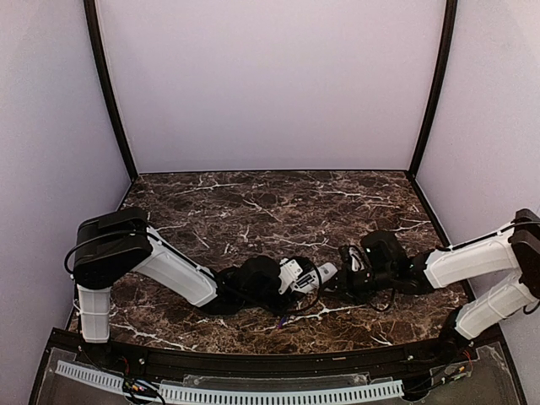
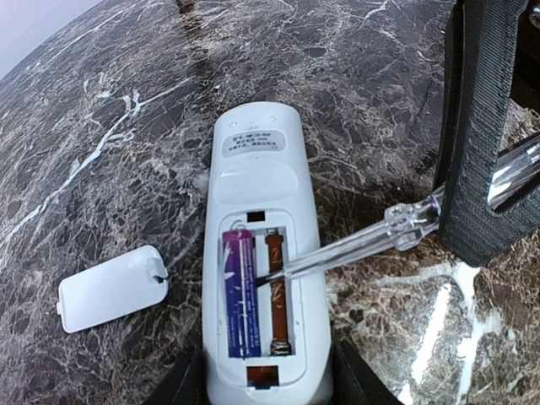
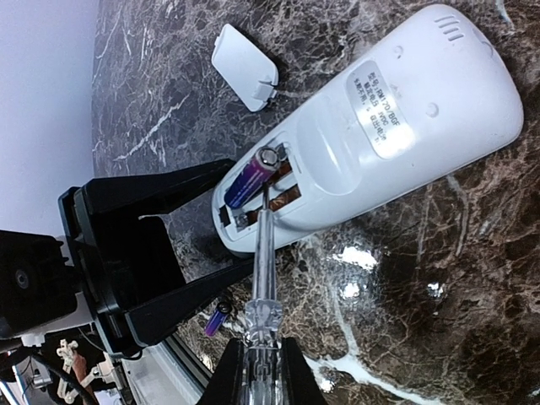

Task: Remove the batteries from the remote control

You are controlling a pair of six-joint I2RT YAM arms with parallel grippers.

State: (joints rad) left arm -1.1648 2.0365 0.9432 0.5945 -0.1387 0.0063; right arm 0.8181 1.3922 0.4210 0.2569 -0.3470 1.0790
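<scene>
The white remote control (image 2: 257, 194) lies back-up on the marble, its battery bay open. One blue-purple battery (image 2: 240, 295) sits in the left slot; the right slot (image 2: 277, 287) is empty. My left gripper (image 2: 266, 390) is shut on the remote's near end, a finger on each side. My right gripper (image 3: 261, 380) is shut on a clear screwdriver (image 3: 263, 278), whose tip touches the battery (image 3: 251, 177) in the bay. A second battery (image 3: 217, 319) lies loose on the table beside the left gripper's fingers (image 3: 181, 304). In the top view both grippers (image 1: 283, 280) (image 1: 348, 277) meet at the remote (image 1: 308, 276).
The small white battery cover (image 2: 110, 288) lies flat on the marble left of the remote; it also shows in the right wrist view (image 3: 245, 66). The dark marble tabletop (image 1: 270, 202) stretches back to the walls. A white ribbed rail (image 1: 253, 392) runs along the near edge.
</scene>
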